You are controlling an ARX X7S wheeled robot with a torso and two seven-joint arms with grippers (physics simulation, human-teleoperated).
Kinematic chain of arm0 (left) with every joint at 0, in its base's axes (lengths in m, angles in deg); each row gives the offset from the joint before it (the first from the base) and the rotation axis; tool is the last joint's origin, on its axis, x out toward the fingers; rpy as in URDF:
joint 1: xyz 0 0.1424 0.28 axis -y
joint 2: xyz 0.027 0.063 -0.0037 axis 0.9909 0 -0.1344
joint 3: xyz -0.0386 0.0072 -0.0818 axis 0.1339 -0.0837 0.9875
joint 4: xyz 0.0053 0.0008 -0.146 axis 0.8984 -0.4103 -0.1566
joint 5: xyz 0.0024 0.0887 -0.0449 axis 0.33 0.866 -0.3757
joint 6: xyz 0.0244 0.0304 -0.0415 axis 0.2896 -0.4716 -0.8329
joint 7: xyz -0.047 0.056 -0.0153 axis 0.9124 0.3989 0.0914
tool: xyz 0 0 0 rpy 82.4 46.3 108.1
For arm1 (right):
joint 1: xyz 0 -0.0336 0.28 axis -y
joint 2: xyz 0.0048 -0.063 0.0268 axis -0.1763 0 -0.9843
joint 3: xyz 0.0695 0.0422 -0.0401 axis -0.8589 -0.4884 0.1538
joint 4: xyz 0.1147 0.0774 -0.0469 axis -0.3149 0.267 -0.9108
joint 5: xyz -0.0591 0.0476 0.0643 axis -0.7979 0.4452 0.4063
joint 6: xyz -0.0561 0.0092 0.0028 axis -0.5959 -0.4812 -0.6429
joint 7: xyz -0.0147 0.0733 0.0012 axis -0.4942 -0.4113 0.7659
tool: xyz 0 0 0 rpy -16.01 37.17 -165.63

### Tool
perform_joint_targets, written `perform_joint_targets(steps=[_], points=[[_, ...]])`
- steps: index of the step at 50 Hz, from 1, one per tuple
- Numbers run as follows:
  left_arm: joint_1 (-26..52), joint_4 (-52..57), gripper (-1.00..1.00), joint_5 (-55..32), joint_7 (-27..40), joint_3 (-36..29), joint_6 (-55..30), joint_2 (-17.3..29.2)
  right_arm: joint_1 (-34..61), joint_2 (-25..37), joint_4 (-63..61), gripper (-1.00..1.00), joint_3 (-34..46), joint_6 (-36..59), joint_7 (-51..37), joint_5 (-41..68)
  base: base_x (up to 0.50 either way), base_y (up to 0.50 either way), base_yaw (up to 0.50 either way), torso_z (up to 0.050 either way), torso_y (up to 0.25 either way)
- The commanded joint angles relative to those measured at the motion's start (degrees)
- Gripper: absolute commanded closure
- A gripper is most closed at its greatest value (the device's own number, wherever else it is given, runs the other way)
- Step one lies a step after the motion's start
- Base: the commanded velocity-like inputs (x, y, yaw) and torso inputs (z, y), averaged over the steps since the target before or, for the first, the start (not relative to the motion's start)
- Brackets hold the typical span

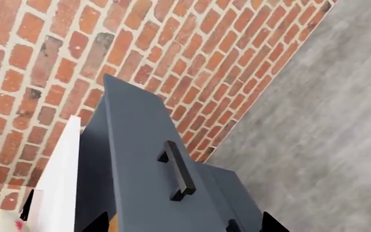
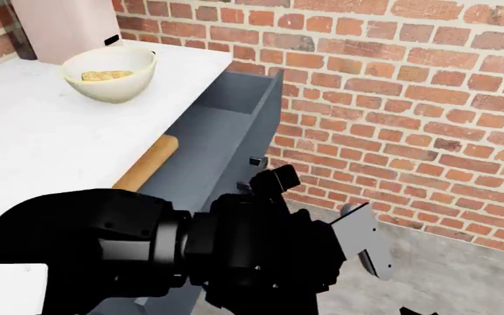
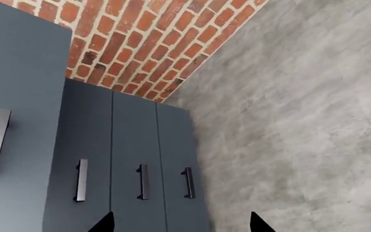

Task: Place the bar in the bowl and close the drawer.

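The cream-white bowl [image 2: 109, 77] stands on the white counter [image 2: 33, 138], and the tan grainy bar [image 2: 105, 75] lies inside it. Beside the counter the slate-grey drawer [image 2: 234, 125] is pulled out. In the left wrist view its flat front [image 1: 140, 159] and black handle [image 1: 177, 170] lie just ahead of my left gripper [image 1: 182, 227], which is open and holds nothing. My right gripper [image 3: 180, 224] is also open and empty, over the lower cabinet doors [image 3: 134, 179] and the floor.
A wooden rolling pin [image 2: 147, 164] lies in the drawer. A red brick wall [image 2: 409, 98] stands behind, with grey concrete floor [image 3: 301, 121] below. A pale pink appliance [image 2: 63, 26] sits at the back of the counter. My black arm [image 2: 147, 249] fills the foreground.
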Motion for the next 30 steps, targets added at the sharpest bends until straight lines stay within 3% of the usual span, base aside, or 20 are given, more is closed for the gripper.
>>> perform_joint_targets(steps=[1,13,30], points=[[-6.51,-0.82,-1.0,8.74,-1.29,0.08,-4.56,-0.11,-1.28,-0.14,0.02,-1.0,5.21,-1.07,2.19,5.39,0.0,0.0,0.0,0.0,0.0],[-12.29,-0.16,-1.0,18.6,-6.1,0.64,-9.14,-0.11,-1.61,-0.25,0.02,-1.0,8.8,-1.45,3.3,8.91,0.0,0.0,0.0,0.0,0.0],[-23.17,0.47,-1.0,45.01,-25.0,1.54,-18.23,-0.11,-1.35,-0.26,0.03,-1.0,12.73,-1.21,4.26,12.53,0.0,0.0,0.0,0.0,0.0]])
